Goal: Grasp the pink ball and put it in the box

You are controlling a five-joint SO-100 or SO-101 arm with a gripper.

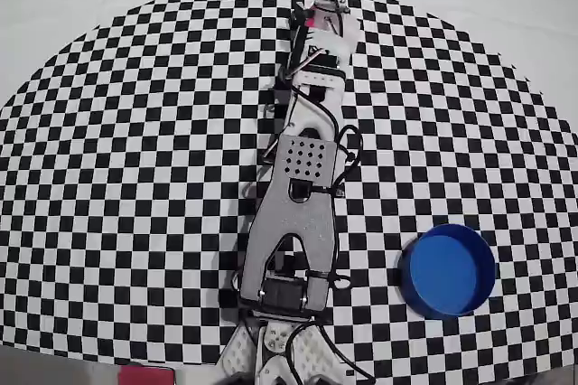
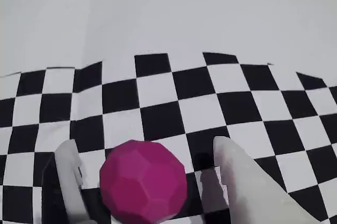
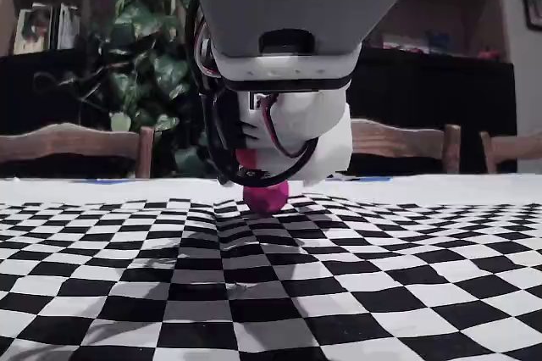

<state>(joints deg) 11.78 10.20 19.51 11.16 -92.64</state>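
In the overhead view the arm (image 1: pixel 302 177) stretches straight up the picture across the checkered cloth (image 1: pixel 135 177), its gripper out at the far edge of the pattern. The ball is hidden under the wrist there. The box (image 1: pixel 449 269) — a round, shallow blue container — sits well apart, low on the right side of that view, with nothing but bare cloth between it and the arm.

In the wrist view the pink ball (image 2: pixel 143 182) sits toward the left in the gap of the gripper (image 2: pixel 145 153): one white finger (image 2: pixel 68 174) stands just beside it on the left, the other (image 2: pixel 237 179) on the right, with a clear space showing on that side. The jaws look spread around the ball and not pressed onto it, though contact at the left cannot be ruled out. The ball's surface is faceted and matte, so it likely is a light, stiff printed piece — little risk of crushing, but prone to roll or squirt out if pinched off-centre. The fingers should close across its widest part.

In the fixed view the ball (image 3: pixel 265 197) rests on the cloth beneath the wrist housing, near the far border of the checks. Chairs (image 3: pixel 76 147) and a leafy plant (image 3: pixel 140 47) stand behind the table, clear of the work.
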